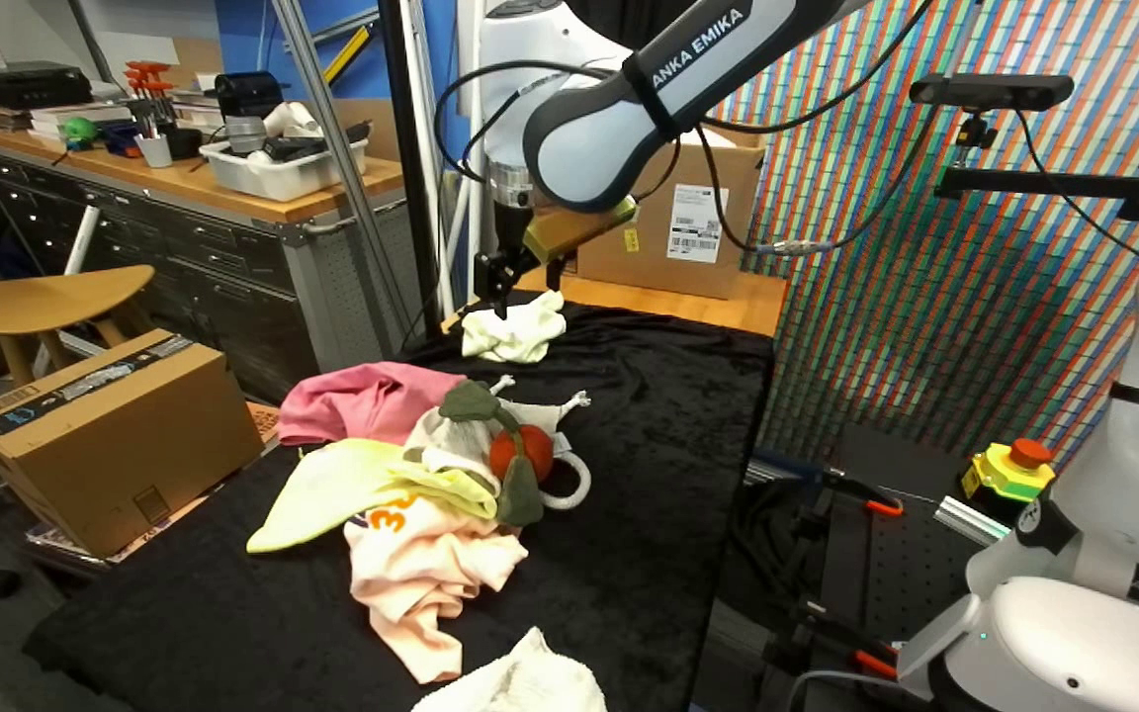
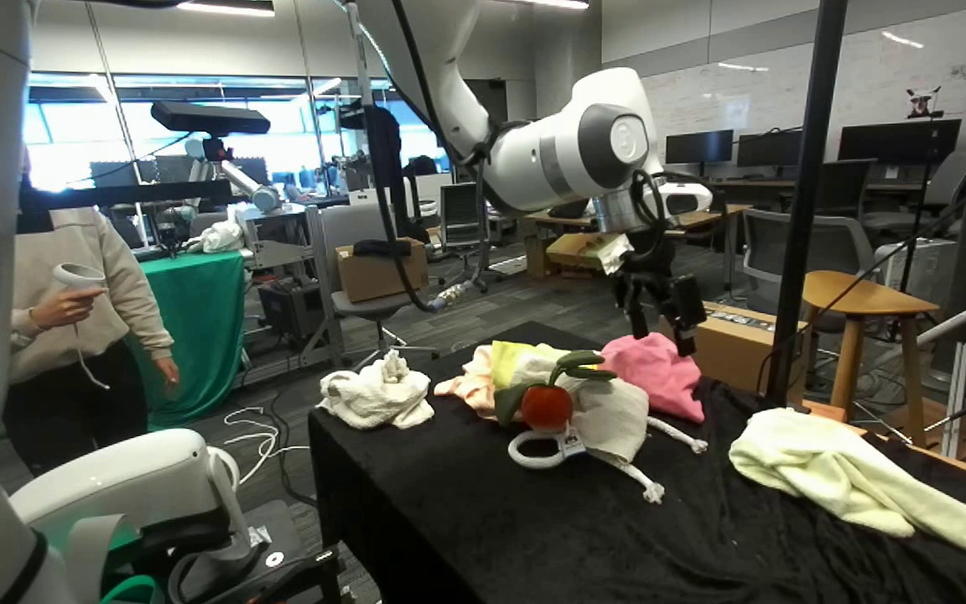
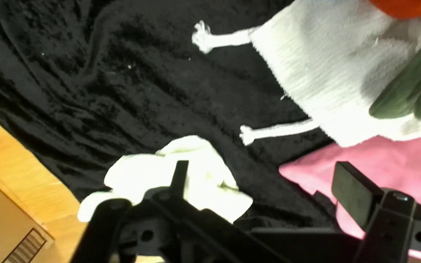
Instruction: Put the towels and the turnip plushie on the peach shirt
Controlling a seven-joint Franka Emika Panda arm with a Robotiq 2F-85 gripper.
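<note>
My gripper (image 3: 263,175) stands open with nothing between its fingers, above the black table. Below it, the wrist view has a crumpled pale yellow-green towel (image 3: 203,175) by one finger. The turnip plushie (image 1: 526,452), round and red-orange with green leaves, lies against a grey-white cloth piece (image 2: 617,415) with knotted rope ends; I cannot tell if they are joined. Beside them a brighter yellow-green towel (image 1: 332,485) lies over part of the peach shirt (image 1: 441,564). Another white towel (image 2: 378,390) is bunched at the table's end, apart from the shirt.
A bright pink cloth (image 1: 372,400) adjoins the pile, below the other finger in the wrist view. A white rope loop (image 2: 533,453) sits by the plushie. Cardboard boxes stand beyond the table (image 1: 629,554), and a black pole (image 2: 810,184) rises at its edge.
</note>
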